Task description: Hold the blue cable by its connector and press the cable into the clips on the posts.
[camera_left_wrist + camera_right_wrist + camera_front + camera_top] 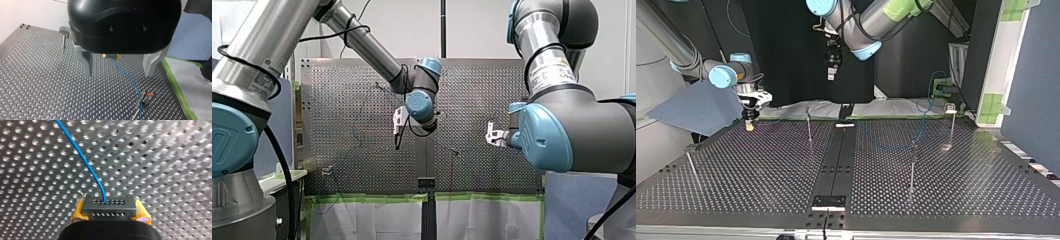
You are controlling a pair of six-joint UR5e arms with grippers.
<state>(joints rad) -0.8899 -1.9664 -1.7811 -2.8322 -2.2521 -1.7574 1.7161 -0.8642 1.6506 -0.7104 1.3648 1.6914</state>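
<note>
**Blue cable (82,157) clamped at its connector (109,207) by the right gripper (110,212)**

Front view: the robot's left arm reaches in from the view's left. The left gripper (398,135) hangs over the middle of the perforated table (352,100). The right gripper (491,135) sits further to the view's right, near a thin post (455,151). From here it cannot be told how far either gripper's fingers are apart.

Top view: the right gripper (750,125) is low over the table's far corner at the view's left, with its yellow pads (750,128) close to the surface. The left gripper (832,72) hangs well above the table, near the far middle. 4 posts (912,170) stand on the table. A faint stretch of the blue cable (922,117) shows near the 2 at the view's right.

Left wrist view: the left gripper's 2 fingers (85,60) stand wide apart with nothing between them. Ahead of them the connector (111,56) sits between yellow pads. The blue cable (127,76) runs from it over the table to a clip (146,96) on a post top. Whether it passes through the clip or just beside it cannot be told.

Right wrist view: the yellow pads (78,211) press on both sides of the connector, a grey block with 2 rows of small holes. The right gripper is closed on it. The blue cable leaves the upper row and curves away over the table.
</note>
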